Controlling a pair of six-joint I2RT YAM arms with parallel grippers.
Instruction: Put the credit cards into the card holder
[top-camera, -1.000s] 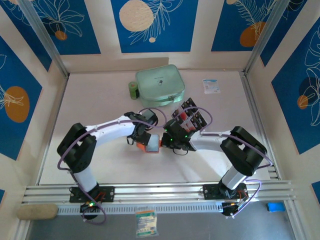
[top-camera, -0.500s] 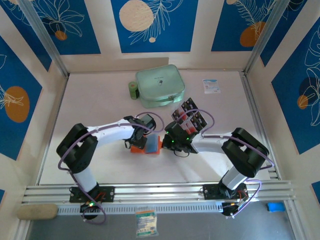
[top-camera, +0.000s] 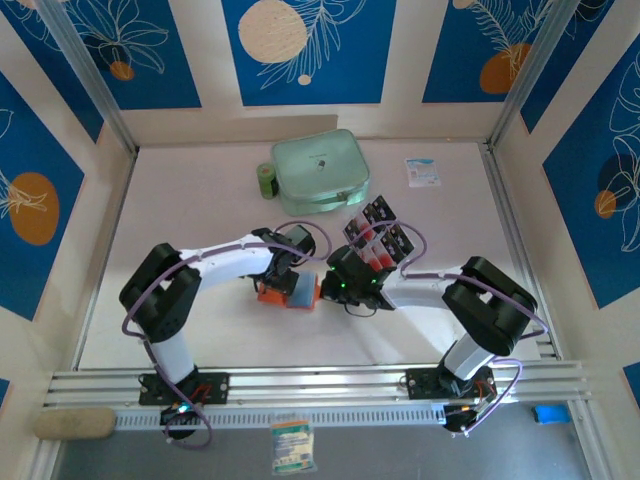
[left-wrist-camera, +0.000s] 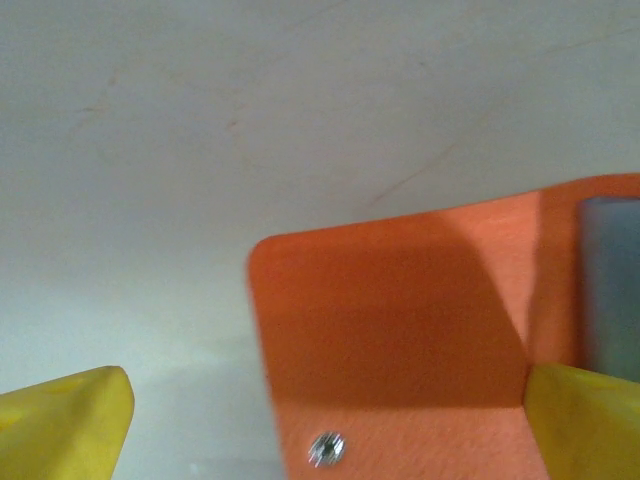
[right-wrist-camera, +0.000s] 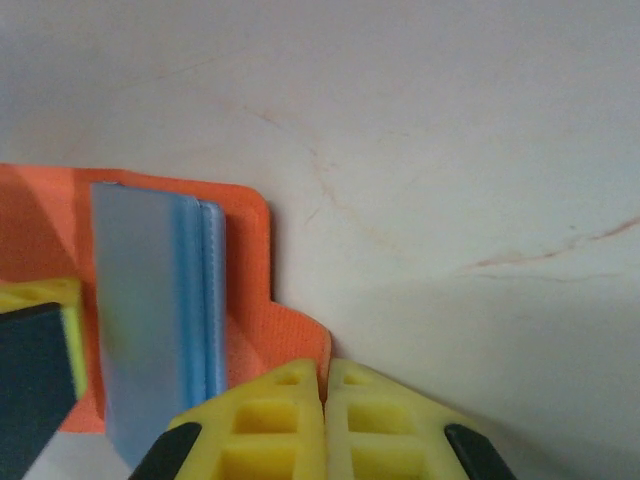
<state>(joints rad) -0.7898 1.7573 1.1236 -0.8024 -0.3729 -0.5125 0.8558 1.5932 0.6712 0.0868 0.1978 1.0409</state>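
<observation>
card holder | under spread left hand | closed right hand at edge

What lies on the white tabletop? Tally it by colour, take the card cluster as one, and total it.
Green: 2, zip case and small roll
Orange: 1, card holder
White-and-blue: 1, packet
Black-and-red: 1, credit cards
Total: 5

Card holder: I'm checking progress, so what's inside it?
The card holder lies open. Inside is its greyish clear pocket, with nothing dark showing through. The pocket's lower-right corner is hidden behind a yellow finger.
</observation>
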